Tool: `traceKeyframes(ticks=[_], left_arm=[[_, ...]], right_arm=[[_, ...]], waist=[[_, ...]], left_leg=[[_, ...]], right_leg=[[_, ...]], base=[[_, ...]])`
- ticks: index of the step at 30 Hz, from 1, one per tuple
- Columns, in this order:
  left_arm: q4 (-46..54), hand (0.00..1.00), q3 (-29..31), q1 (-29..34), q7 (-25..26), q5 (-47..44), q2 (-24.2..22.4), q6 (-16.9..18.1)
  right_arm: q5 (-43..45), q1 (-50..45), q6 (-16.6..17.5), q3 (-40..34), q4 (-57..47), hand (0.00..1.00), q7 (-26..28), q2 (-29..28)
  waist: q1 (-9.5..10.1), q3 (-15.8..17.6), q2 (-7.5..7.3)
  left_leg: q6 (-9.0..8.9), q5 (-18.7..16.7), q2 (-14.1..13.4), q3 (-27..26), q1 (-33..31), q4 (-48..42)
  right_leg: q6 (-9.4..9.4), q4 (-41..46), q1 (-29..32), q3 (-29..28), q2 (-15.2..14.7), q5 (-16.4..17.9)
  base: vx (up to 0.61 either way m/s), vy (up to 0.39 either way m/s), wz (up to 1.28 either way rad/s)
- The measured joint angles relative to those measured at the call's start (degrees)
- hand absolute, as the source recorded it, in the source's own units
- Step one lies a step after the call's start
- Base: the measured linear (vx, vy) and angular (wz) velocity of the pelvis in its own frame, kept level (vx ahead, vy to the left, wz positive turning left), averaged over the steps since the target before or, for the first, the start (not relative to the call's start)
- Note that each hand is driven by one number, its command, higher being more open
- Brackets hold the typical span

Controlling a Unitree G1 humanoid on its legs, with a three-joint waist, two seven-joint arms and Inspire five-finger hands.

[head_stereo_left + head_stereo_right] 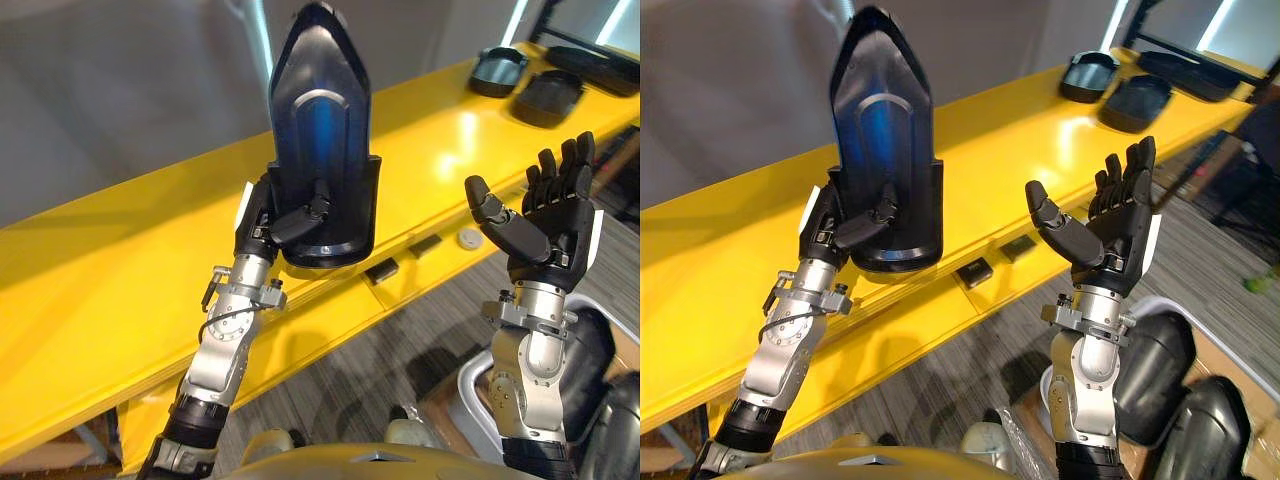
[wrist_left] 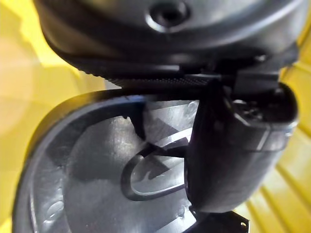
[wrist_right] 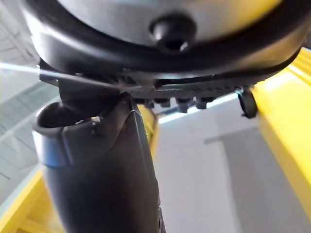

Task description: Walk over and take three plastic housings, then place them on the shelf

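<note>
— Left hand [image 1: 260, 228], centre-left of frame?
— Thumb and fingers clamped on a black plastic housing [image 1: 320, 130], held upright at centre top, above the yellow shelf [image 1: 120, 270].
— Right hand [image 1: 545, 228]?
— Right of frame, palm up, fingers spread straight, empty. More housings [image 1: 498, 70] lie upper right on the shelf.

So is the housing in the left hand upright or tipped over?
Upright: the housing points tip-up, its wide base gripped by the left hand.
</note>
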State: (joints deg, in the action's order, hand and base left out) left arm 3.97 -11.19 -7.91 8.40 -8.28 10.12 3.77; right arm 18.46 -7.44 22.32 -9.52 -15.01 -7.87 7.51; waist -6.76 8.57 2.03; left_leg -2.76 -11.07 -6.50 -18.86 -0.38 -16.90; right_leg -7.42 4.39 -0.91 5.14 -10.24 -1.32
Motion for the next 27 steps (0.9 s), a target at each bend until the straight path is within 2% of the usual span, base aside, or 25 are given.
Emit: traceKeyframes(ticks=[3, 5, 7, 11, 14, 18, 22, 27], left_arm=[[-7.43, 0.00, 0.58, -5.87, 4.76, -0.05, 0.76, -2.40], [-15.34, 0.00, 2.24, -13.03, 9.11, -0.46, 2.11, -5.34], [-19.53, 0.00, 3.58, -17.31, 12.10, -1.57, 2.15, -6.93], [-25.97, 0.00, 4.84, -23.72, 17.40, -5.47, 2.21, -9.44], [-30.88, 0.00, 5.24, -25.28, 19.91, -7.54, 2.21, -10.52], [-32.26, 0.00, 5.54, -25.49, 21.39, -10.50, 2.19, -11.69], [-33.03, 0.00, 7.10, -25.81, 23.46, -11.81, 2.11, -12.36], [-33.32, 0.00, 9.52, -25.80, 29.25, -14.10, 1.01, -12.58]], right_arm=[[0.29, -1.72, -0.17, -1.65, -0.50, 1.00, 1.10, 0.01], [0.77, -3.25, -0.63, -2.17, -0.50, 1.00, 3.56, 0.01], [1.30, -4.25, -0.67, -2.01, -0.50, 1.00, 5.44, 0.01], [1.11, -5.58, -0.66, 1.64, -0.50, 1.00, 6.78, 0.01], [0.79, -5.65, -0.67, 5.44, -0.50, 1.00, 8.16, 0.00], [-0.19, -6.33, -0.79, 8.33, -0.50, 1.00, 9.23, -0.01], [-0.14, -6.49, -0.85, 8.62, -0.50, 1.00, 9.77, -0.01], [-0.09, -6.55, -2.07, 9.35, -0.54, 1.00, 9.72, 0.00]], waist=[[-1.41, -0.02, -0.01], [-3.03, -0.04, -0.05], [-4.21, -0.06, -0.08], [-5.90, -0.05, -0.07], [-6.31, -0.04, -0.07], [-6.30, -0.01, -0.08], [-6.34, 0.04, -0.07], [-6.23, 0.69, -0.04]], left_leg=[[-0.26, -0.19, -0.61, -1.23, 0.57, 0.13], [-0.42, -0.25, -1.19, -2.49, 0.64, 0.25], [-0.57, 0.00, -1.15, -3.16, 0.74, 1.09], [-0.74, 0.42, -1.04, -4.16, 0.98, 2.48], [-0.91, 0.79, -0.96, -5.00, 2.04, 3.66], [-0.95, 1.71, -0.31, -5.22, 2.92, 5.48], [-0.94, 2.21, -0.10, -4.99, 2.87, 6.18], [-0.90, 2.31, -0.15, -4.23, 2.30, 6.06]], right_leg=[[0.18, -0.02, 0.59, -1.36, 0.66, -0.12], [0.57, -0.05, 1.42, -2.63, 1.36, -0.42], [0.60, -0.04, 2.05, -3.33, 1.48, -0.45], [0.61, -0.04, 2.93, -4.14, 1.68, -0.45], [0.61, -0.05, 2.93, -4.99, 1.95, -0.45], [0.61, -0.14, 3.00, -5.28, 1.98, -0.45], [0.62, -0.50, 2.97, -5.08, 1.86, -0.46], [0.62, -0.63, 2.75, -4.41, 1.87, -0.46]], base=[[0.00, -0.009, -0.30], [0.00, -0.008, -0.28], [0.01, -0.002, -0.17], [0.03, 0.007, -0.11], [0.03, 0.008, -0.11], [0.01, 0.001, -0.04], [-0.02, -0.001, 0.04], [-0.04, -0.011, 0.07]])
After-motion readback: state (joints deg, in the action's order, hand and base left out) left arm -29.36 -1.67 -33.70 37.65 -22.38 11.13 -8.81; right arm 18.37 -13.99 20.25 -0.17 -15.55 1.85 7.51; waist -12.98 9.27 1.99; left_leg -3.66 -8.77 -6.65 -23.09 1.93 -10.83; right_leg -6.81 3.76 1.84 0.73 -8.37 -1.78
